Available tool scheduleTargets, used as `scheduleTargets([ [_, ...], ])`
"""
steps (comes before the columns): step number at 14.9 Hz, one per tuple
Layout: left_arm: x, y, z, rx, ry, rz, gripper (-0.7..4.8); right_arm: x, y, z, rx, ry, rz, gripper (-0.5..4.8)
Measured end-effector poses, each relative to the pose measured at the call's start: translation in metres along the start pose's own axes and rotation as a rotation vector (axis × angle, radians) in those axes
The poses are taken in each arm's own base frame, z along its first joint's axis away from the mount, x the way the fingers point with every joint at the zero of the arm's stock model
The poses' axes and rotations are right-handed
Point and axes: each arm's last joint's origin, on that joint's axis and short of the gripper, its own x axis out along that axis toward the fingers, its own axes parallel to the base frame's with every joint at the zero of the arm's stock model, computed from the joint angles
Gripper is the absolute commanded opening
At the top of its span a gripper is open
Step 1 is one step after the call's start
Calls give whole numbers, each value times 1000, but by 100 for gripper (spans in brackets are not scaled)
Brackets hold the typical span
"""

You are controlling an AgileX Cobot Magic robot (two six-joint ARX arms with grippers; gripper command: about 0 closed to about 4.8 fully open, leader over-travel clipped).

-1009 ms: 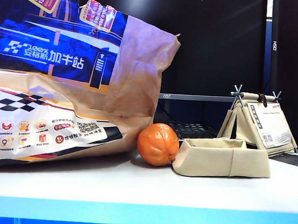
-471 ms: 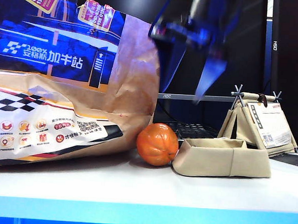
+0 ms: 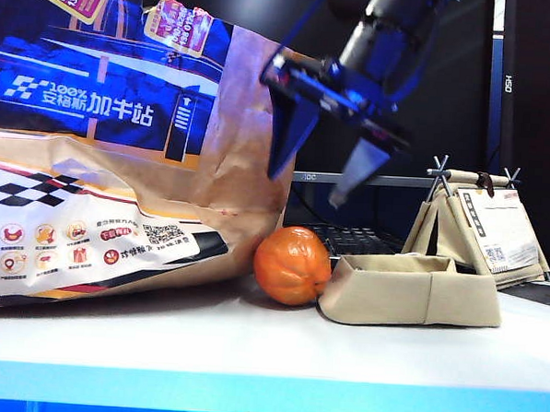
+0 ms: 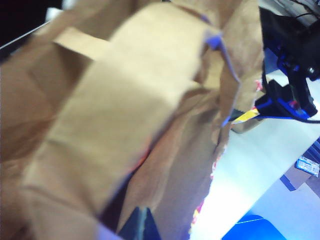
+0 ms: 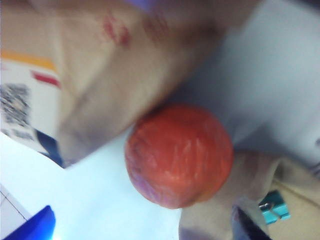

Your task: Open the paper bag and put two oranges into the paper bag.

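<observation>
While the right tool [image 3: 315,173] hangs in the air with its two fingers spread wide and nothing between them, it points down toward the bench [image 3: 250,338] from the one o'clock side of the single orange [image 3: 292,265] that shows in the exterior view. That orange rests on the white bench directly below the tool, at about six o'clock from it, and the tool and the fruit are apart. In the right wrist view the orange [image 5: 179,154] fills the middle, sharp enough to show its faint ribbed skin, while the tool's own fingers are hardly visible there. At nine o'clock from the orange lies the paper bag [image 3: 121,152], very large, brown, with a blue printed band, a checkered stripe and a QR code; its lower corner touches the orange or comes just beside it. At three o'clock from the orange sits a small beige fabric tray [image 3: 409,290], pressed against the fruit. Beyond the tray, at about two o'clock from it, stands a small tent-shaped beige holder [image 3: 477,221]. The left tool is closed; the left wrist view shows only a dark tip at the frame's edge, so I cannot tell what it pinches, and around it lie the folded brown walls of the paper bag [image 4: 125,110].
</observation>
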Motion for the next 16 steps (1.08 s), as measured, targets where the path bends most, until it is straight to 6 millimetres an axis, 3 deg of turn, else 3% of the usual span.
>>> scheduleTargets([
  [4, 0, 0, 0, -3, 4, -2, -6, 16, -5, -8, 3, 11, -6, 472],
  [9, 0, -1, -2, -15, 20, -9, -6, 54, -14, -6, 13, 36, 11, 472],
  [14, 0, -1, -3, -16, 29, 6, -6, 61, -15, -3, 5, 3, 13, 472],
  [16, 0, -1, -3, -16, 30, 8, -6, 76, -19, -6, 33, 34, 39, 471],
])
